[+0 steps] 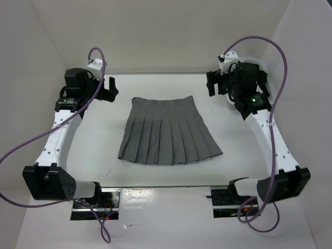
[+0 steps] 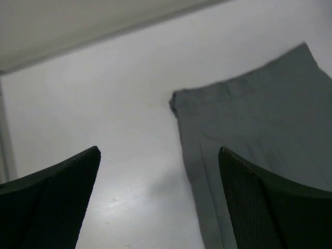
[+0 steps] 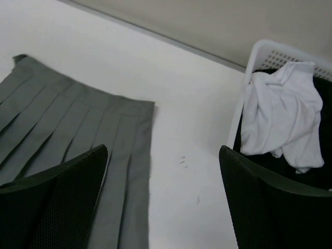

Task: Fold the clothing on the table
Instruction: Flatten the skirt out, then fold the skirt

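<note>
From above, the skirt (image 1: 166, 132) lay spread flat in the middle of the table (image 1: 104, 148), with its narrow waist toward the far wall and its wide hem toward my bases. My left claw (image 1: 110, 89) hung near the skirt's far-left waist corner and my right claw (image 1: 215, 85) near the far-right one, both clear of the cloth. Bare table ran all round the skirt, closed in by pale walls to the left, the right and beyond the waist.

Through my left wrist camera, that claw stood spread wide with nothing between its fingers. The skirt's waist corner lay ahead and to the right. Left of the skirt's edge, open table reached as far as the wall seam.

Through my right wrist camera, that claw was also spread wide and empty. To the right of the skirt stood a white lattice basket (image 3: 248, 78). It held a crumpled white garment (image 3: 280, 114) lying over a black garment (image 3: 311, 179). A strip of bare table separated the skirt's side edge from the basket's rim.
</note>
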